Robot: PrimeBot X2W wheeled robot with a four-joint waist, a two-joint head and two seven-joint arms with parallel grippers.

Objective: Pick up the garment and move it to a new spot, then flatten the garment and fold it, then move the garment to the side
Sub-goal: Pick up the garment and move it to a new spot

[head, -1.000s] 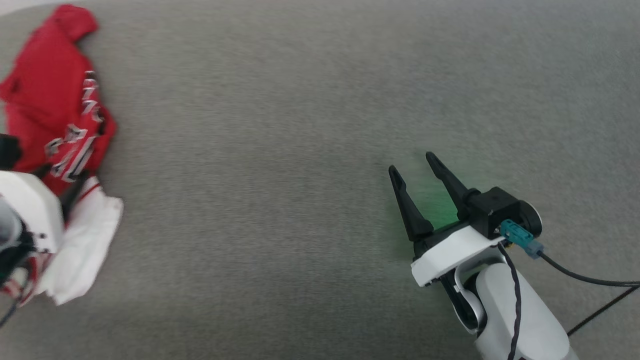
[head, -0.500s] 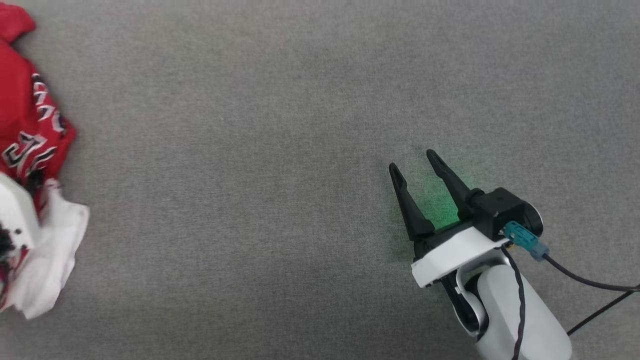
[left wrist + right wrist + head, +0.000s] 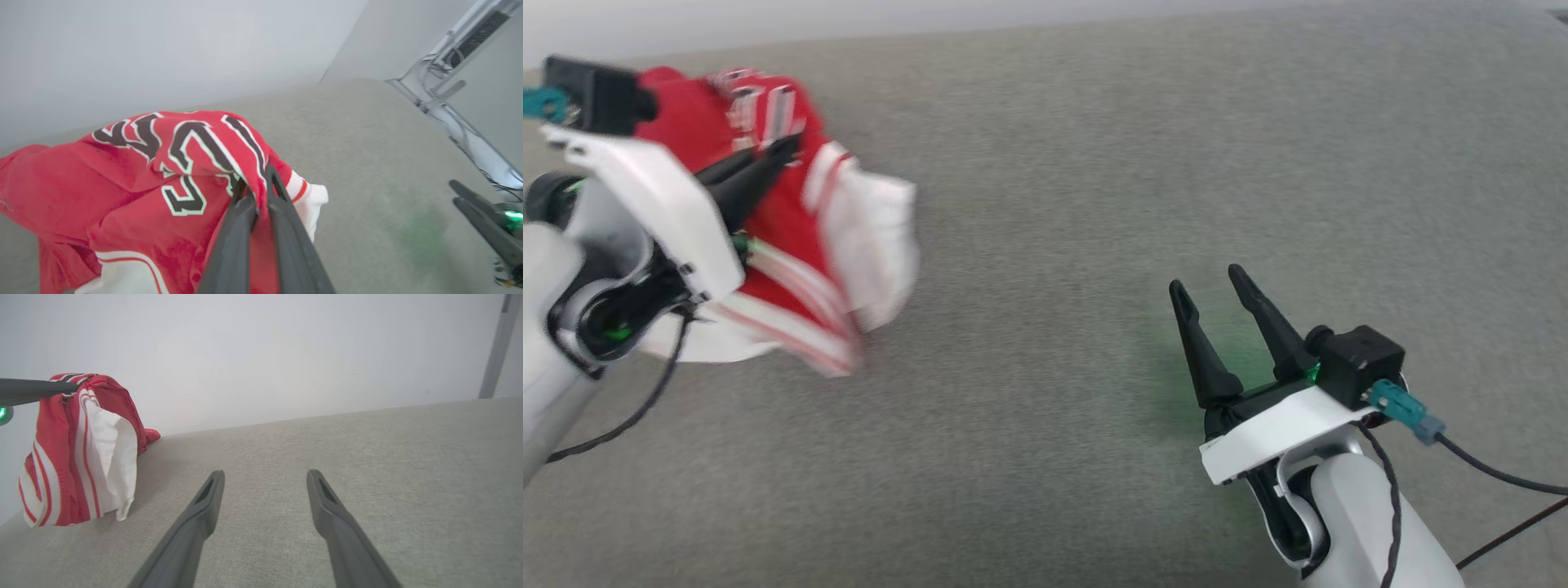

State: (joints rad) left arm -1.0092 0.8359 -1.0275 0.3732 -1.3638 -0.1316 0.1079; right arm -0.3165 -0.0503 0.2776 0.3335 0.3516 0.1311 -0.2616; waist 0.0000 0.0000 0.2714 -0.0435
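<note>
Fingers of the left gripper (image 3: 255, 179) are pressed together on a red fold of the garment (image 3: 135, 192), just beside the black lettering. The garment hangs bunched from them over the far left part of the grey surface (image 3: 1045, 245), with white sleeve and striped trim drooping; if the lowest cloth touches the surface, I cannot tell. The right gripper (image 3: 1207, 282) has its fingers apart and holds nothing, low over the near right part, well apart from the garment.
</note>
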